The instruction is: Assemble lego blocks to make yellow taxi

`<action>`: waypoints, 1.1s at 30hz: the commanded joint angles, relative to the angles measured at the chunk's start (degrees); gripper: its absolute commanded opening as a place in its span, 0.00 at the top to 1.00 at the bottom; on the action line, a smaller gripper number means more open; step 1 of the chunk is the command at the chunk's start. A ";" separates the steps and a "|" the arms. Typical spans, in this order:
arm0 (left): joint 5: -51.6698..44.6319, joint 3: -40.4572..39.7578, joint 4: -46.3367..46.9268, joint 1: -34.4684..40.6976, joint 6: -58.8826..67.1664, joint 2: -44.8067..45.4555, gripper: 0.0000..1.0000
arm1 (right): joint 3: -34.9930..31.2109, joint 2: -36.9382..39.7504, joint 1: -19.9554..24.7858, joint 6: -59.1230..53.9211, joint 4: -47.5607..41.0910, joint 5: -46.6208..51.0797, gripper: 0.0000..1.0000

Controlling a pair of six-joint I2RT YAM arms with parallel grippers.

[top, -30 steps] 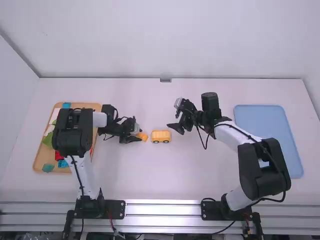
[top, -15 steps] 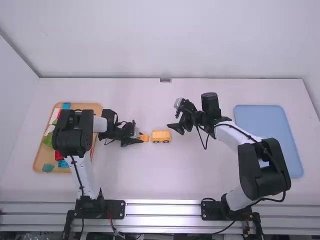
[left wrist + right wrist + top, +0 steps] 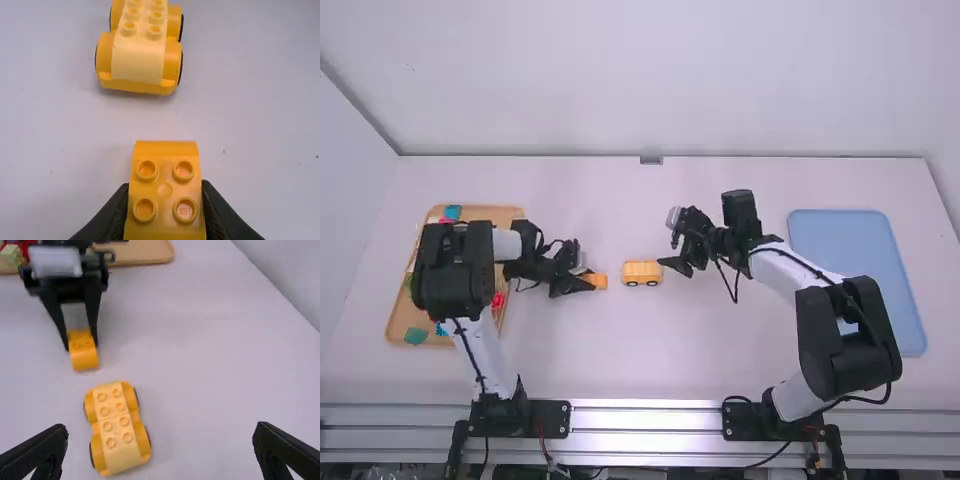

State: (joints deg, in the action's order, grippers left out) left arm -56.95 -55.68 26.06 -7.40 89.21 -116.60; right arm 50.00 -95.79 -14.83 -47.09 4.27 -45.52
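My left gripper (image 3: 582,282) is at centre-left of the table, shut on an orange-yellow block (image 3: 599,281). In the left wrist view that gripper (image 3: 165,210) holds the studded block (image 3: 165,175) by its two sides, studs facing the camera. Just right of it, apart, the yellow car (image 3: 642,272) stands on its wheels; its studded top is bare in the right wrist view, where the car (image 3: 116,427) lies between the two grippers. On the car's other side is my right gripper (image 3: 672,262); its fingers are wide apart with nothing between them in its wrist view (image 3: 160,445).
A wooden tray (image 3: 395,322) with green, blue and red blocks lies on the left, partly under the left arm. On the right a blue tray (image 3: 860,270) lies beside the right arm.
My left gripper has drawn back to the left with the orange-yellow block, widening the gap to the car. The right gripper has shifted very slightly; the car has stayed put.
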 commanded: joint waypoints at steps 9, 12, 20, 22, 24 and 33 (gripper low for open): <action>-1.07 0.74 -1.49 4.96 -2.01 13.68 0.93 | -5.68 -10.27 -0.17 -0.98 15.30 -8.35 0.02; -0.83 0.74 -6.19 6.71 -9.92 14.19 0.95 | -4.50 -14.38 -0.11 -2.12 16.65 -11.04 0.01; 0.63 3.67 -15.32 10.86 -17.33 14.19 0.96 | -1.49 -21.53 -0.13 -9.01 16.35 -17.27 0.01; 3.45 5.22 -21.14 11.85 -23.26 14.19 0.96 | -0.35 -23.17 -0.28 -8.83 16.33 -17.94 0.01; 4.31 6.51 -25.31 12.66 -26.99 14.19 0.96 | 0.44 -24.33 -0.13 -8.90 16.39 -17.94 0.01; -3.37 9.27 -30.60 13.49 -28.35 14.16 0.95 | 3.78 -28.61 -2.67 -8.90 17.00 -17.38 0.01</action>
State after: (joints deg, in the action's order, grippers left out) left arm -57.14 -46.87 -4.60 5.85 62.24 -103.15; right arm 52.25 -122.72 -16.64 -55.81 21.12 -61.89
